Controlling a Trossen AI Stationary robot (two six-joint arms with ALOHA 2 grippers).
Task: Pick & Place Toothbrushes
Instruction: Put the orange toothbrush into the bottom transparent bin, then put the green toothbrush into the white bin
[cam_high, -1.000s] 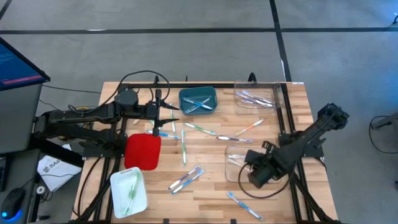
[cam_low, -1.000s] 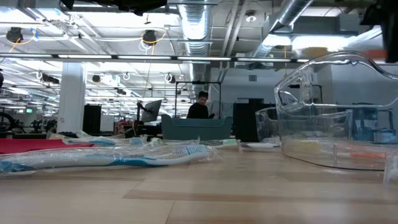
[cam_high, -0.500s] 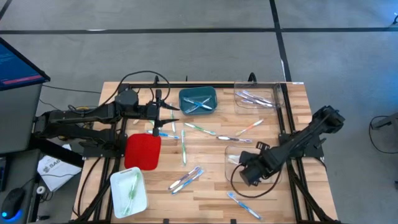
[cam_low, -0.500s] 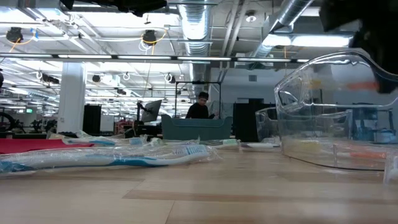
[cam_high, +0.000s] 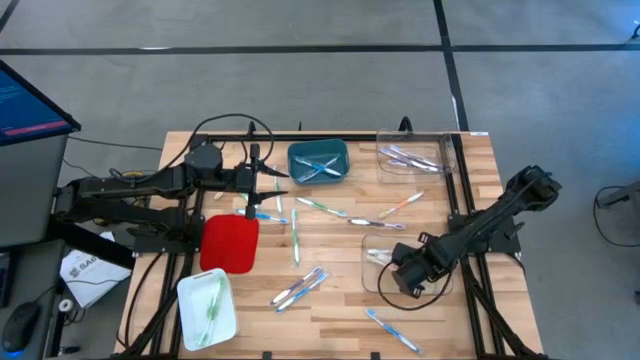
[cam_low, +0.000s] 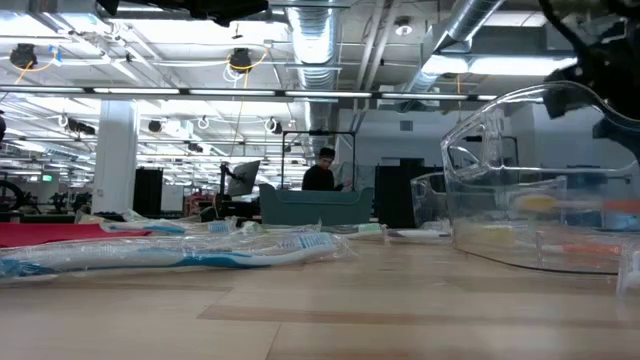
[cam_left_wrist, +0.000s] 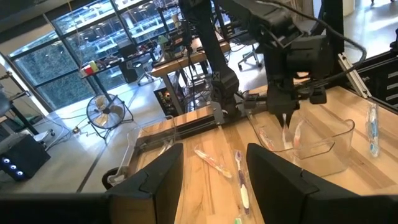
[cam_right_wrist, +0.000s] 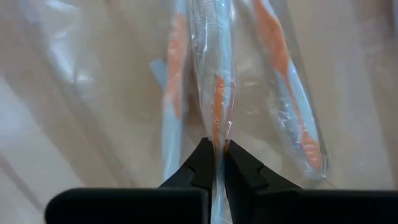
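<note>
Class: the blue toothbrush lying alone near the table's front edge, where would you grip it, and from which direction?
Grip the blue toothbrush at mid-handle, coming straight down from above. It lies flat and diagonal on the table with bare wood around it, so the fingers should close across its narrow width.

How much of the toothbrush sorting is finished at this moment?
Some are already sorted: green ones lie in the white tray, others in the blue bin. The right gripper, over the clear plastic container, is shut on an orange wrapped toothbrush. Several loose toothbrushes remain on the wooden table.
</note>
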